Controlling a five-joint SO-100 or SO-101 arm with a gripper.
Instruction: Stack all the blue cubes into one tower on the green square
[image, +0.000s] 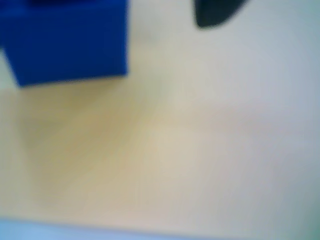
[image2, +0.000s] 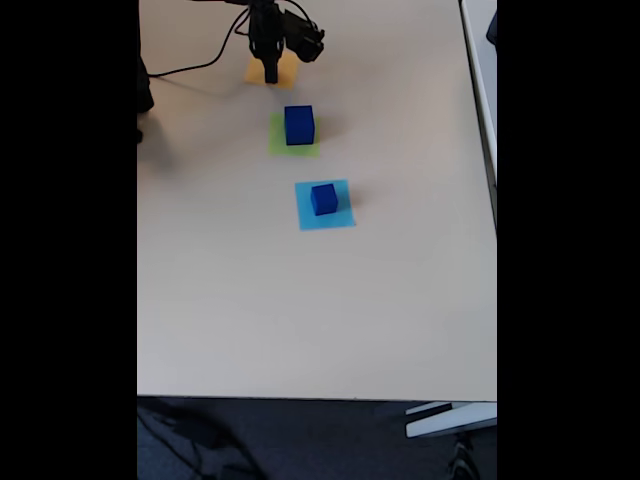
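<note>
In the fixed view, the smaller blue cube (image2: 323, 198) sits on the light-blue square (image2: 340, 217), nearest to the camera. Behind it, the larger blue cube (image2: 298, 124) stands on the green square (image2: 283, 146). Farthest, the gripper (image2: 269, 76) hangs over the orange-yellow square (image2: 288, 72); it is partly open.

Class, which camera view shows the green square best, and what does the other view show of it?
The fixed view: the green square lies flat beneath the larger blue cube, its edges showing on the table. The blurred wrist view shows a blue cube at its top left, but of the green square only a pale greenish tint at its left edge, too vague to tell.
</note>
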